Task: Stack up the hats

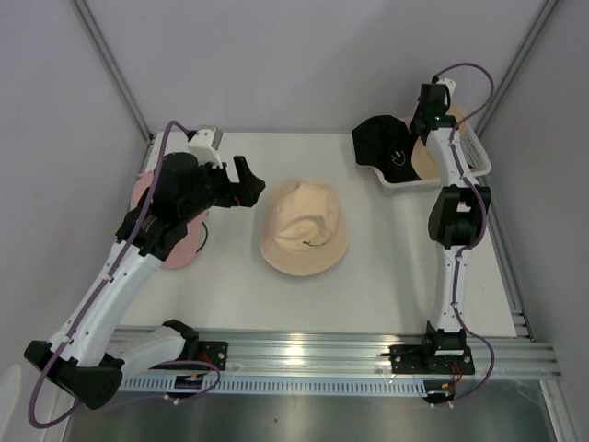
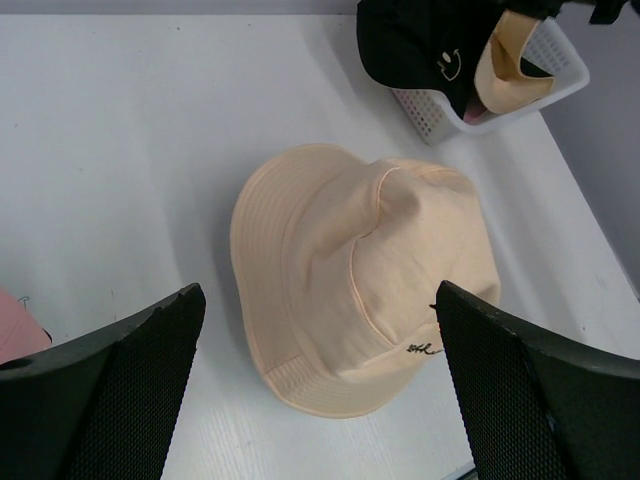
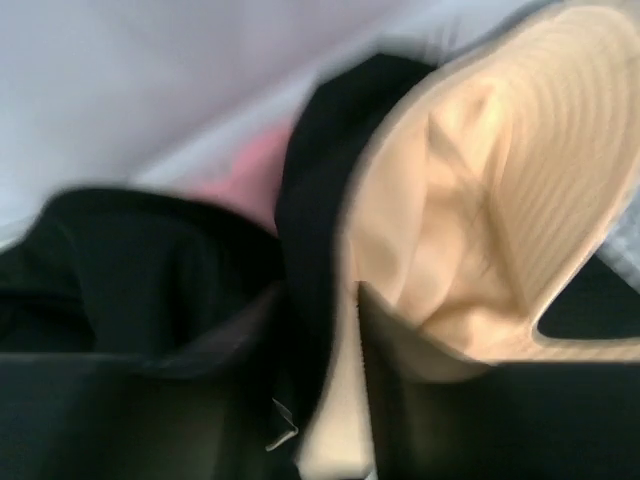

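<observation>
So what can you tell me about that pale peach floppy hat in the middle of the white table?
The pale peach fabric bucket hat lies crown up near the middle of the white table. It looks like soft cotton, with a stitched round brim, a dented, creased crown and small dark script embroidery near the crown's base. Only the table touches it. The left gripper hangs beside it, jaws open, apart.

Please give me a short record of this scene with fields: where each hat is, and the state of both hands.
centre of table: tan bucket hat, crown up, alone
white basket, far right: black hat with white logo, and a second tan hat
left edge: pink hat, partly under the left arm
left hand: open, empty, left of the centre hat
right hand: over the basket among the hats; blurred, grip unclear
</observation>
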